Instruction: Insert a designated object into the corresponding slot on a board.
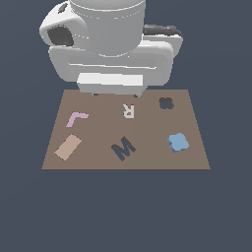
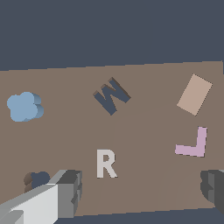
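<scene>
We note the blue clover piece (image 1: 177, 142) lying flat on the board (image 1: 98, 157), near the slot (image 1: 166, 103); apparently rigid and light, best pinched across opposite lobes, gripper (image 2: 140, 192) spread wide, empty.

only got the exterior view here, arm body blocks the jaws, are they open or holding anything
Observer: Open and empty in the wrist view. The two fingers stand wide apart above the board.
Operator: whats under them
Observer: The white R lies between them. The blue clover piece lies well off to one side, untouched.
Operator: and the slot
Observer: The clover slot looks empty. One finger sits right beside it and covers its edge in the wrist view.
</scene>
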